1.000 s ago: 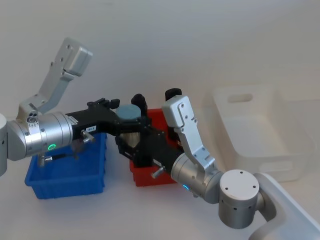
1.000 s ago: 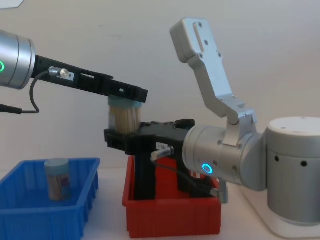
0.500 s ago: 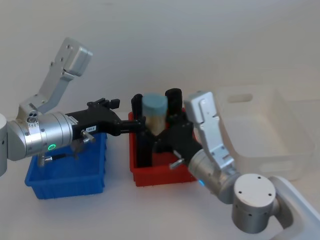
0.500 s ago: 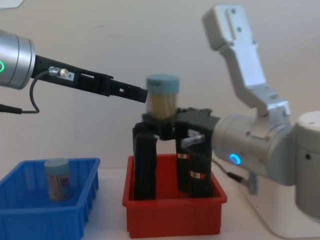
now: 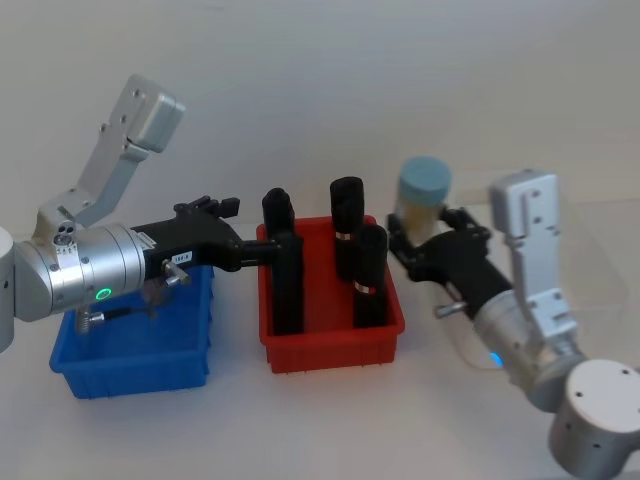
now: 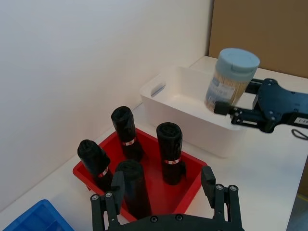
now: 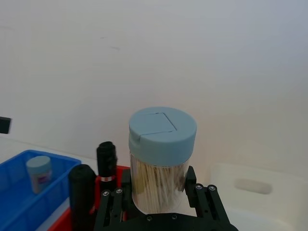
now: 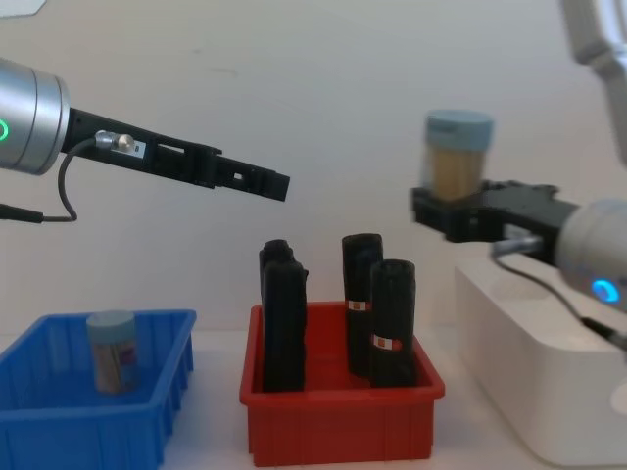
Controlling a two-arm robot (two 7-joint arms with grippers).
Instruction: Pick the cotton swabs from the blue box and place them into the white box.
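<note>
The right pincer (image 5: pixel 420 238) is closed on a jar of cotton swabs (image 5: pixel 424 195), high beside the white box (image 8: pixel 509 392) near the right edge of the worktop (image 5: pixel 330 430); the left pincer (image 8: pixel 257 182) hangs open, empty; the jar looks light, hard, slippery; grip its middle.

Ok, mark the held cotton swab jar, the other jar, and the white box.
Held cotton swab jar (image 8: pixel 457 168): chest view, clear body.
Other jar (image 8: pixel 111 354): chest view, mid body.
White box (image 8: pixel 519 384): chest view, side wall.
</note>
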